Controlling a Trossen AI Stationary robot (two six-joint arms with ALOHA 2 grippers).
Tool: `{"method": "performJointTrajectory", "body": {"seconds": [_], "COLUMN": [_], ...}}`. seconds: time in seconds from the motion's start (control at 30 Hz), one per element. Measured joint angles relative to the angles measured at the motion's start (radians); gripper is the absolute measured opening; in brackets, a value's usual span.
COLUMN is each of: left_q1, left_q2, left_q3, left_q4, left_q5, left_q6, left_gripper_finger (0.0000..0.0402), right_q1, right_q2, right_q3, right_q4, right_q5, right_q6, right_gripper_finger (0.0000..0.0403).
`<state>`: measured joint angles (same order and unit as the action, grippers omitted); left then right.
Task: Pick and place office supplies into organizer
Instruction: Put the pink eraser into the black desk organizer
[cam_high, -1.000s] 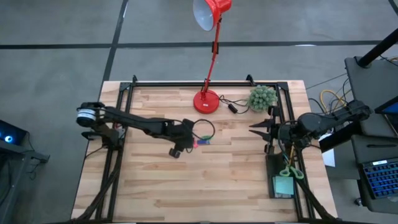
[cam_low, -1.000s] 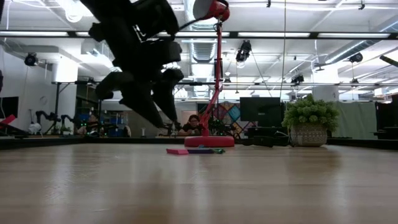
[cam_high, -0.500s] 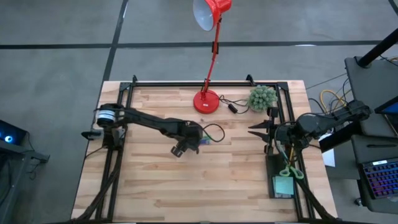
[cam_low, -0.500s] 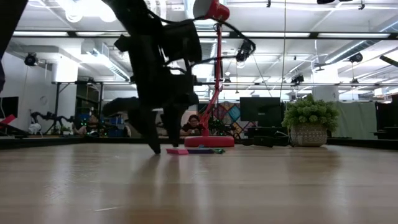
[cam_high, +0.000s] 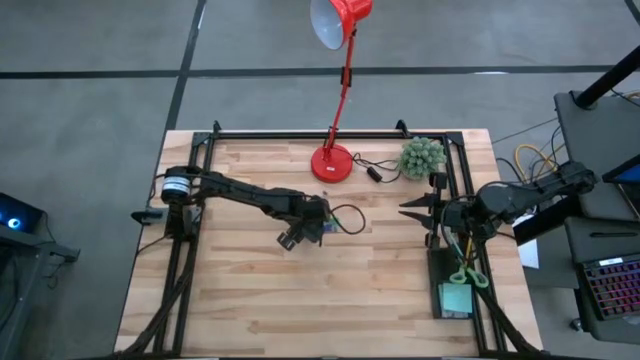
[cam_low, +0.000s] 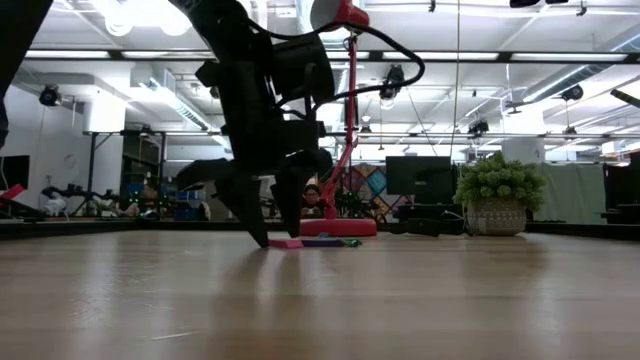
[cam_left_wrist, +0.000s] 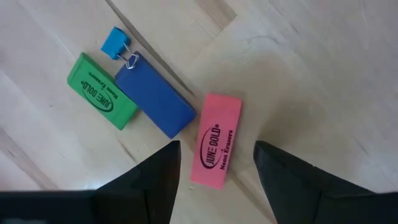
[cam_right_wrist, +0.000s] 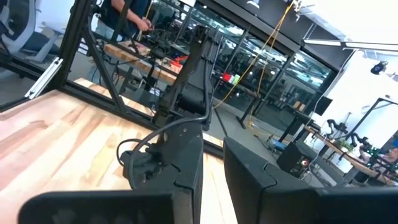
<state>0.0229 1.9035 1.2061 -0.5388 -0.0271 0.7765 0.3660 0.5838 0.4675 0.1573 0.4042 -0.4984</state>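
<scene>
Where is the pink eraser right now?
The pink eraser lies on the wooden table near its middle, seen between the left gripper's open fingers, beside a blue eraser and a green eraser.

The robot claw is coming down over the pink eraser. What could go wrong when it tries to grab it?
Two things might go wrong. The blue eraser lies right beside the pink eraser, so a finger of the open left gripper could bump it, and the green eraser and blue binder clip next to it. Also, the organizer sits far across the table by the right gripper, so the eraser could slip out on the way.
</scene>
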Motion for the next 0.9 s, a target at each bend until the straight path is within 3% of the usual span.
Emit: {"method": "performJointTrajectory", "body": {"seconds": [0.17, 0.47, 0.73, 0.9], "left_q1": [0.015, 0.039, 0.037, 0.037], "left_q2": [0.022, 0.038, 0.039, 0.039], "left_q3": [0.005, 0.016, 0.015, 0.015], "left_q4": [-0.005, -0.033, -0.028, -0.029], "left_q5": [0.043, 0.145, 0.149, 0.149], "left_q6": [-0.017, -0.117, -0.266, -0.274], "left_gripper_finger": [0.0183, 0.0122, 0.0062, 0.0031], "right_q1": [0.000, 0.000, 0.000, 0.000], "right_q2": [0.000, 0.000, 0.000, 0.000], "right_q3": [0.000, 0.000, 0.000, 0.000], "right_q4": [-0.003, -0.005, -0.023, -0.024], "right_q5": [0.000, 0.000, 0.000, 0.000], "right_q6": [0.000, -0.003, -0.001, 0.000], "right_gripper_finger": [0.0054, 0.0054, 0.0054, 0.0054]}}
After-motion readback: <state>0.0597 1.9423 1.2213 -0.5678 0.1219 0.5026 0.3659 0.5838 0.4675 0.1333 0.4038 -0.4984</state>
